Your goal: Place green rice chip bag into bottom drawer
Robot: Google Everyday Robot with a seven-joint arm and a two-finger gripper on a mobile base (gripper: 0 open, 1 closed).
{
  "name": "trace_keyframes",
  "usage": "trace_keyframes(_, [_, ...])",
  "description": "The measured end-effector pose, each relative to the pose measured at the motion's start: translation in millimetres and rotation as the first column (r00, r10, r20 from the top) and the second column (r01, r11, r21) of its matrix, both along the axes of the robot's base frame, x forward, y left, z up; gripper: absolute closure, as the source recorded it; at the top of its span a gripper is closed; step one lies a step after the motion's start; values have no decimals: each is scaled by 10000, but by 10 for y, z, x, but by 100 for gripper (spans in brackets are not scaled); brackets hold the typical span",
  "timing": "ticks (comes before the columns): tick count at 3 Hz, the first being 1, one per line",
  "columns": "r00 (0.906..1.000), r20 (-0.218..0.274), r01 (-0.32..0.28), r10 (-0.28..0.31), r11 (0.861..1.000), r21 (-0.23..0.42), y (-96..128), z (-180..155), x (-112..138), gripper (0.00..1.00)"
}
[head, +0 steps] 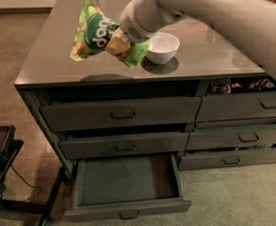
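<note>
step: carry to drawer | gripper jaws clamped on chip bag | open bottom drawer well below jaws | advice: lower fully inside before release

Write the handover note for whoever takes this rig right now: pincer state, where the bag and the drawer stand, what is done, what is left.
Pincer: shut on the green rice chip bag and holding it in the air above the countertop, just left of the white bowl.
Bottom drawer: pulled open, and nothing is visible inside it.
Done: the bag is grasped and lifted, and the drawer is open.
Left: carry the bag forward past the counter edge, lower it into the bottom drawer, and release.
</note>
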State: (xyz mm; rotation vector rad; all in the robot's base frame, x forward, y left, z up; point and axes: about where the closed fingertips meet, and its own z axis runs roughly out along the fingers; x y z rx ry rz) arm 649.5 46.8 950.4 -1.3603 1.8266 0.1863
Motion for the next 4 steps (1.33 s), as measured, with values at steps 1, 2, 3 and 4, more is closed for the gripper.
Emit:
trace_keyframes(1, [9948, -566, -832, 845, 9962, 246, -149, 142, -649, 100])
trace_keyframes(2, [9789, -1317, -1477, 1565, 9862, 745, -259, 165, -1142, 100])
trace_keyframes(3, [9625, -1924, -1689, 1911, 9775, 1262, -251, 199, -1367, 100])
trace_keyframes(4, [9626, -1912, -1698, 1919, 9774, 1261, -243, 201, -1365, 100])
